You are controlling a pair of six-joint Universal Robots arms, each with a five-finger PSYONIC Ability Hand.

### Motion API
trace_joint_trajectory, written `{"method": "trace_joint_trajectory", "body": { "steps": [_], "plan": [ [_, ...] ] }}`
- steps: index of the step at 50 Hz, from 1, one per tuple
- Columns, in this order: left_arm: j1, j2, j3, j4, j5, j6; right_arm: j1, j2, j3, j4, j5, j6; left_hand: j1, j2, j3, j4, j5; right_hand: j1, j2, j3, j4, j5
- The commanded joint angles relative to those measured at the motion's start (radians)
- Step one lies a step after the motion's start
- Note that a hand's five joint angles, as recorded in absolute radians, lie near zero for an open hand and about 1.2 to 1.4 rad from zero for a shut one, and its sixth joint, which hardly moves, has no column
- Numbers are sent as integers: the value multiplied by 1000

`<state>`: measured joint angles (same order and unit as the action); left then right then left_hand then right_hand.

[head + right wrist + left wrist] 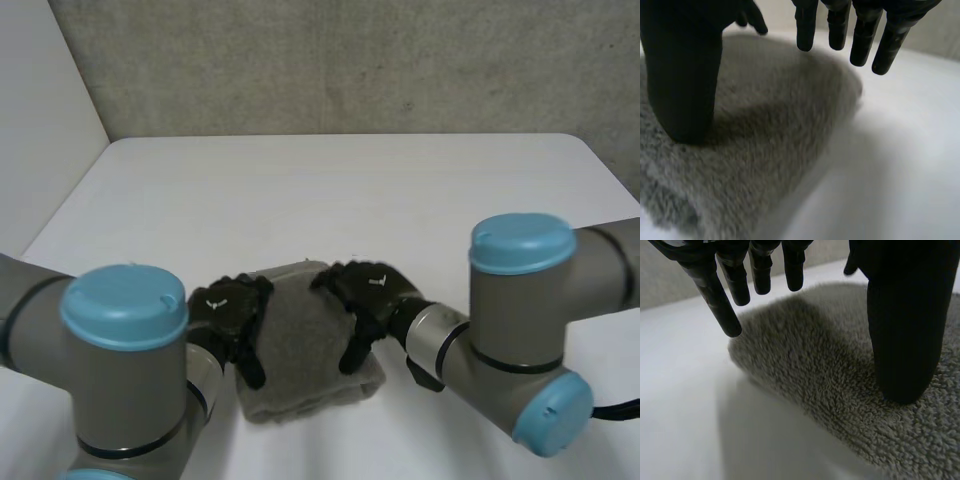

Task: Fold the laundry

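Grey towel point(305, 350) is flanked by left hand point(230, 310) and right hand point(370, 290), both held wide, thumbs pressed on top.

White table point(340, 190), speckled grey wall point(350, 60) behind it, plain white panel point(40, 90) at left.

No text, label, brand or number can be read: a small white mark point(214, 303) sits on the back of the left robot hand point(236, 318) and another on the right robot hand point(366, 298), both too small to make out
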<state>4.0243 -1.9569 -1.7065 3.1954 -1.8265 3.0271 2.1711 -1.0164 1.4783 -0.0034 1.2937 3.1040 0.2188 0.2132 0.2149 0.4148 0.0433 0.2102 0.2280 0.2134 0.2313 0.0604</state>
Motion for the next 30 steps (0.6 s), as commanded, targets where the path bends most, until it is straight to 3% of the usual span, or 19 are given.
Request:
{"method": "trace_joint_trajectory", "body": {
  "steps": [1,7,10,12,13,15,18,20,23,25,30],
  "plan": [
    [1,-34,7,1,0,10,9,62,-22,19,9,-103,6,12,10,-190,7,-36,-53,-39,-57,-60],
    [-8,41,70,-25,0,19,3,6,-38,20,32,-108,12,18,16,-184,13,-36,-53,-39,-57,-60],
    [-13,131,142,-74,6,21,-5,-111,-69,19,68,-102,12,18,16,-184,13,-36,-53,-39,-57,-60],
    [-4,196,246,-129,7,22,-34,-221,-105,14,154,-94,15,21,19,-181,16,-36,-53,-39,-57,-60],
    [-4,196,246,-129,7,22,-34,-221,-105,14,154,-94,15,21,19,-181,16,-36,-53,-39,-57,-60],
    [12,217,307,-160,6,22,-68,-309,-172,28,283,-91,21,27,25,-175,22,-36,-53,-39,-57,-60],
    [73,237,430,-265,6,26,-90,-344,-194,42,341,-99,39,44,43,-157,40,-36,-53,-39,-57,-60],
    [131,239,589,-423,7,41,-146,-401,-236,95,426,-105,33,38,37,-163,34,-36,-53,-39,-57,-60],
    [151,233,663,-509,7,41,-189,-433,-275,164,444,-105,15,21,19,-181,16,-36,-53,-39,-57,-60],
    [179,233,699,-644,10,33,-201,-438,-286,195,441,-105,4,9,7,-192,5,-36,-53,-39,-57,-60],
    [182,239,682,-634,35,33,-209,-439,-291,224,434,-102,-8,-3,-4,-204,-7,-36,-53,-39,-57,-60]
  ]
}}
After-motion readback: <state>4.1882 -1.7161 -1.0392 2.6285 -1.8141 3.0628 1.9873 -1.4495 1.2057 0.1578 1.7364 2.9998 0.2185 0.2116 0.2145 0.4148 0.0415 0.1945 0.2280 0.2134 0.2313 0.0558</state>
